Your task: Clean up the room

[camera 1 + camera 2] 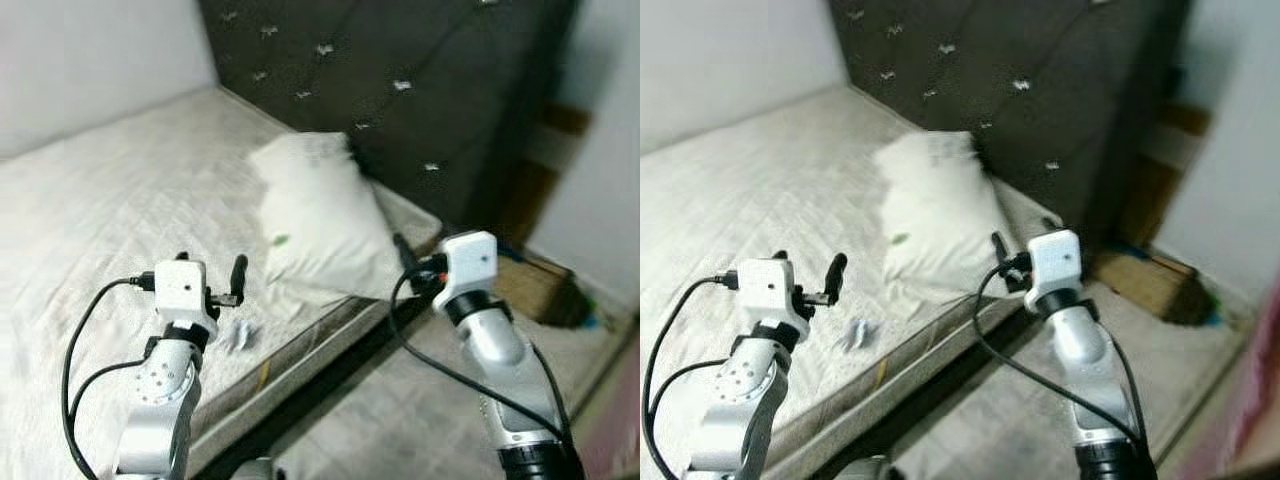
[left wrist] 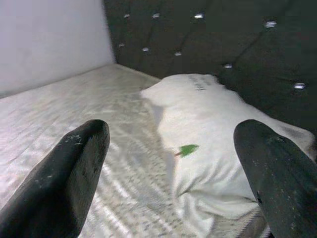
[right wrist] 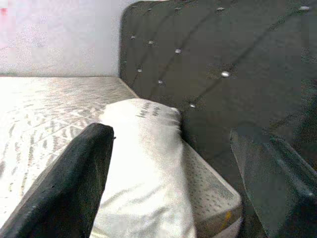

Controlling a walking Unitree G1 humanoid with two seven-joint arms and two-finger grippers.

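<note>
Here I approach the bed: pillow (image 1: 320, 215) lies at the mattress (image 1: 110, 200) head edge by the headboard (image 1: 400, 90); left gripper (image 2: 171, 173) and right gripper (image 3: 171, 183) both spread, empty; next, reach for the pillow.

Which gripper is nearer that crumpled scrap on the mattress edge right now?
Left. The left gripper hangs open just above the crumpled scrap, while the right gripper, also open, sits off past the pillow's lower corner, over the bed's edge.
</note>
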